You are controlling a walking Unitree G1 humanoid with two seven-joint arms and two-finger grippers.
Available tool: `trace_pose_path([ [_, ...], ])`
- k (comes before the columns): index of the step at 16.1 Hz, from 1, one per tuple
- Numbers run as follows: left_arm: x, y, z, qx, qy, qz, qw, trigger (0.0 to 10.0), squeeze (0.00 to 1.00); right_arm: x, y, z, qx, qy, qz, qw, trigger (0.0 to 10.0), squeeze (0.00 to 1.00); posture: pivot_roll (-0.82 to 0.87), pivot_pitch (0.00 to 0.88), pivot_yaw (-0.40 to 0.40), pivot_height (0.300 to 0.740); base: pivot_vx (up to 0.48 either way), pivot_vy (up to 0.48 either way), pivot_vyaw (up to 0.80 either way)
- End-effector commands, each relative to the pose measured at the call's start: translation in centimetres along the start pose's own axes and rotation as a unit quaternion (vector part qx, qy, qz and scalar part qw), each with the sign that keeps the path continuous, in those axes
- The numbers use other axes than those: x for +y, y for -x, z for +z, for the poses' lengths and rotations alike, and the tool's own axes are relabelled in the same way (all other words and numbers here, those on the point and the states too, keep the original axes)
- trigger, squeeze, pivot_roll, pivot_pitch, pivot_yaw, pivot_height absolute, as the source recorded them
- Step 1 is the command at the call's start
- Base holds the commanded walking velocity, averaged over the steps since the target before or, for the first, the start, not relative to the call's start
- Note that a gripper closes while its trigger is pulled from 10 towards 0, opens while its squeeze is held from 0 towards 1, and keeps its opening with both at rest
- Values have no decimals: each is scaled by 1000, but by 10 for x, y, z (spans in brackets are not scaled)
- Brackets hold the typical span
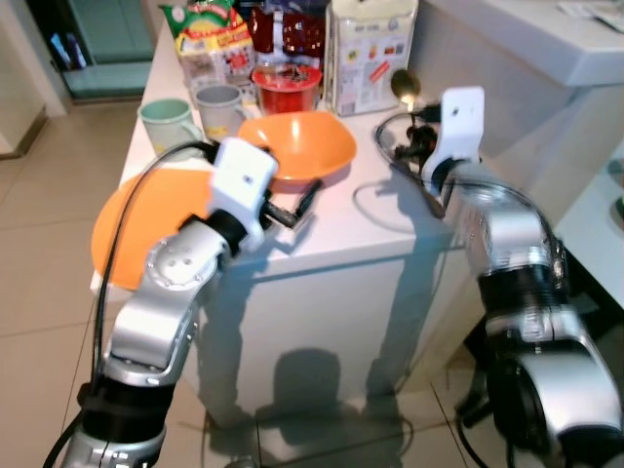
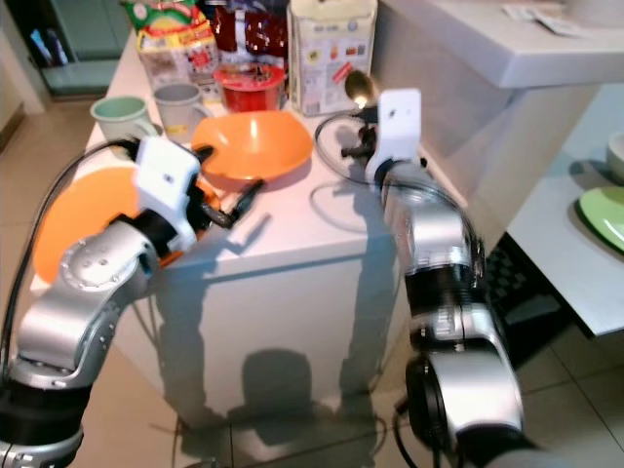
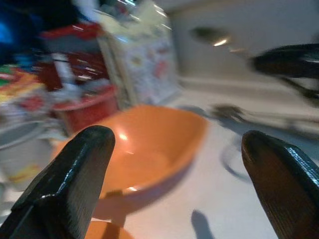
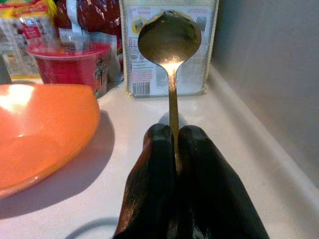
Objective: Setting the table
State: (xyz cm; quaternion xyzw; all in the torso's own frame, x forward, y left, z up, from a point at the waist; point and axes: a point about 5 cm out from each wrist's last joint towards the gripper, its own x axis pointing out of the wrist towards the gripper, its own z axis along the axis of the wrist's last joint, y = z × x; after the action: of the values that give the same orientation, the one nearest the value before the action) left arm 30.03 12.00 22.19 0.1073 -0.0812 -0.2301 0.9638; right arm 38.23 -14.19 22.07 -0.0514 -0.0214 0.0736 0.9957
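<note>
An orange bowl [image 1: 302, 146] sits in the middle of the white counter [image 1: 361, 219]. An orange plate [image 1: 136, 229] lies at the counter's near left corner, partly hidden by my left arm. My left gripper [image 1: 292, 207] is open, hovering at the bowl's near rim, above the plate's edge; in the left wrist view its fingers [image 3: 75, 179] stand wide apart with the bowl [image 3: 149, 149] beyond them. My right gripper [image 4: 174, 133] is shut on the handle of a metal spoon [image 4: 169, 37], held upright over the counter to the right of the bowl [image 4: 40, 129]. The spoon [image 1: 405, 86] stands before a carton.
At the back of the counter stand a green mug [image 1: 166, 122], a grey mug [image 1: 219, 107], a red cup [image 1: 286, 88], a printed carton [image 1: 370, 49] and snack bags [image 1: 205, 39]. A grey worktop [image 1: 546, 39] rises on the right. A green plate [image 2: 603, 214] lies on a side table.
</note>
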Motion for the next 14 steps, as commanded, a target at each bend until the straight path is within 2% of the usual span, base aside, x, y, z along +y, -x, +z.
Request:
trace_pose_path([
  [1, 12, 0, 3, -10, 1, 50, 999, 10000, 0, 4, 12, 22, -88, 29, -1, 996, 10000, 0, 33, 0, 11, 740, 0, 0, 0],
  [3, 18, 3, 0, -20, 25, 85, 996, 10000, 0, 12, 53, 26, -188, -10, 24, 982, 10000, 0, 14, 0, 23, 740, 0, 0, 0],
  [4, 18, 3, 0, -21, 25, 86, 996, 10000, 0, 13, 57, 26, -190, -12, 29, 981, 10000, 0, 14, 0, 23, 740, 0, 0, 0],
  [5, 18, 4, 1, -33, 31, 93, 995, 10000, 0, 17, 75, 24, -232, -8, 52, 971, 10000, 0, 22, 0, 13, 740, 0, 0, 0],
  [6, 18, 6, 1, -41, 34, 98, 994, 10000, 0, 17, 87, 20, -258, -12, 50, 965, 10000, 0, 24, 0, 8, 740, 0, 0, 0],
  [7, 18, 7, 1, -44, 35, 97, 994, 10000, 0, 18, 93, 15, -265, -8, 45, 963, 10000, 0, 25, 0, 9, 740, 0, 0, 0],
  [8, 16, 10, -3, -45, 32, 87, 995, 10000, 0, 23, 103, 8, -278, 20, 54, 959, 10000, 0, 20, 0, 12, 740, 0, 0, 0],
  [10, 10, 17, -8, -47, 38, 69, 996, 10000, 0, 26, 127, -6, -283, 25, 57, 957, 10000, 0, 30, 0, 6, 740, 0, 0, 0],
  [14, 10, 22, -14, -41, 28, 66, 997, 10000, 0, 28, 142, -9, -296, 18, 57, 953, 10000, 0, 17, 0, 18, 740, 0, 0, 0],
])
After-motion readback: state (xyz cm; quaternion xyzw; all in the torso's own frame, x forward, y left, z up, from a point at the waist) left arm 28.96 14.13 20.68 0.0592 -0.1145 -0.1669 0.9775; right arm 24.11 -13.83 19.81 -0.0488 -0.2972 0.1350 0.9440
